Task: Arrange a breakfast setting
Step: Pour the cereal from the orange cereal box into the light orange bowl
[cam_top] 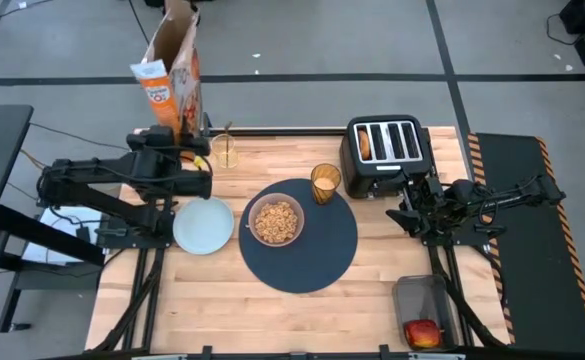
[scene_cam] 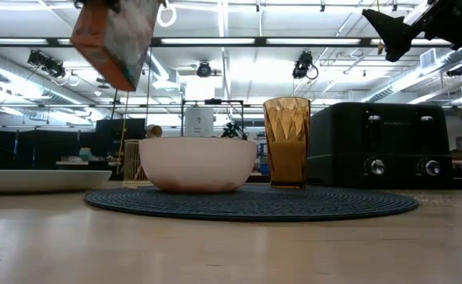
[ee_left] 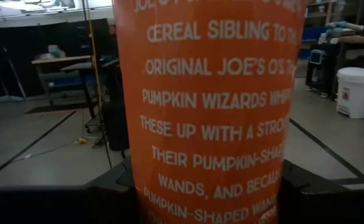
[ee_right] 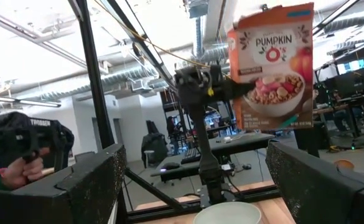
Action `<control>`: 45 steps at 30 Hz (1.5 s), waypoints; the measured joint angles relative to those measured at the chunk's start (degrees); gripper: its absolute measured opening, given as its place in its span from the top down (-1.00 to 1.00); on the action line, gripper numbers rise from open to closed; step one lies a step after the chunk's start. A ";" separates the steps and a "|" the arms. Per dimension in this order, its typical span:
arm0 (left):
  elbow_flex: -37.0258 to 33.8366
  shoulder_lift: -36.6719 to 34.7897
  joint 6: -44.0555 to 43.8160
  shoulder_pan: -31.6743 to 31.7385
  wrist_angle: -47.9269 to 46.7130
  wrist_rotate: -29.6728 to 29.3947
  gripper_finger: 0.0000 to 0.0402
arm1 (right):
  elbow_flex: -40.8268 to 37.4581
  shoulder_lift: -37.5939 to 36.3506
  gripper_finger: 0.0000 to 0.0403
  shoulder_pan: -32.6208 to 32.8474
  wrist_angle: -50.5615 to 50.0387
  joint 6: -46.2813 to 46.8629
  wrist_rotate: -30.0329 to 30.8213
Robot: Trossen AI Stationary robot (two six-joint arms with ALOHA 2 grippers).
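My left gripper [cam_top: 190,140] is shut on the tall orange cereal box [cam_top: 172,75], held up in the air over the table's far left corner. The pink bowl [cam_top: 276,221], with cereal in it, and the amber tumbler [cam_top: 325,183] stand on the round dark-blue mat [cam_top: 312,265]. The pale-blue plate [cam_top: 203,225] lies left of the mat, and a small gold wire holder stands behind it. A bagel [cam_top: 364,143] sticks up in a slot of the black toaster [cam_top: 387,150]. My right gripper [cam_top: 410,205] waits open in front of the toaster, holding nothing. My left gripper pinches the cereal box between its two fingers [ee_left: 122,190], which stand on either side of an orange printed panel [ee_left: 213,155]. The fingers come at it level and meet the box's edge [ee_right: 233,84] about halfway up. The box hangs clear of the table, its top leaning a little.
A red apple [cam_top: 422,332] lies in a clear container [cam_top: 420,300] at the near right corner. The toaster takes up the far right. Bare wood lies along the near edge. A person's hand [ee_right: 20,168] holds a controller in the room beyond the table.
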 joint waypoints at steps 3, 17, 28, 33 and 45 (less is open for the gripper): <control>-5.86 -0.80 -3.90 0.99 0.39 0.02 0.01 | 0.00 0.00 -0.92 0.00 0.00 0.04 0.02; -28.97 -0.76 -27.58 5.78 3.91 0.02 0.01 | 0.00 0.02 -0.92 1.16 -3.21 3.37 -5.68; -43.47 -0.70 -28.25 5.78 19.77 0.02 0.02 | 0.00 0.02 -0.92 3.75 -5.36 2.39 -5.68; -49.37 -0.61 -26.99 6.55 30.43 0.03 0.02 | 0.00 0.13 -0.92 4.60 -6.52 1.13 -5.66; -53.85 -0.54 -5.35 14.92 54.74 0.48 0.02 | 0.00 3.18 -0.92 5.57 -7.21 -0.22 -2.82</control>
